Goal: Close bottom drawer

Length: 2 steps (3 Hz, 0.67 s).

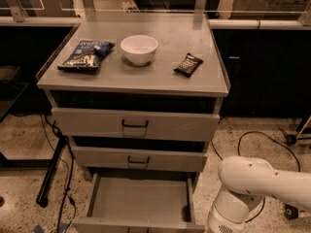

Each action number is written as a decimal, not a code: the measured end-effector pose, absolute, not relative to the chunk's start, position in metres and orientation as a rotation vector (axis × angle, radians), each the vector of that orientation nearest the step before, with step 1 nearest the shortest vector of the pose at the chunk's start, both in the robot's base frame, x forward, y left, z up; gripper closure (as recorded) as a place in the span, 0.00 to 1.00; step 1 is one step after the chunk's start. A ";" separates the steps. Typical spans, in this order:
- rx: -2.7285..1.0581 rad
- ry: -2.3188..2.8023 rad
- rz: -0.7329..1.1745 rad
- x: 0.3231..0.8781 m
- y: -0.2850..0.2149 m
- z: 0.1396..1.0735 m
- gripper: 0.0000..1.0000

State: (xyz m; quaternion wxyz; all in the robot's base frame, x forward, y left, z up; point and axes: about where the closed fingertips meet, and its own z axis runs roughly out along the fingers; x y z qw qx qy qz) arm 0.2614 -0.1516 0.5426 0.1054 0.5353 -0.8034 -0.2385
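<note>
The bottom drawer (138, 200) stands pulled out, its tray open from above. The middle drawer (138, 158) overhangs its rear. The robot's white arm (252, 183) crowds the floor just beside the tray's right front corner; the gripper is out of view. On the left, a black bar (51, 171) and cables (65, 198) lie on the floor.

The bottom drawer (138, 200) is grey, like the cabinet (160, 79). The bowl (139, 48) is white. The chip bag (86, 55) is dark blue with white marks, the snack bar (188, 64) black. The arm (257, 183) is white (its gripper is out of sight, low right). The floor (24, 144) is speckled.
</note>
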 end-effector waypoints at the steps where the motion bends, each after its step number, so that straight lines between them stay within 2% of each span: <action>1: 1.578 -2.353 -0.705 0.259 -0.150 0.539 1.00; 2: 1.510 -2.377 -0.764 0.250 -0.149 0.507 1.00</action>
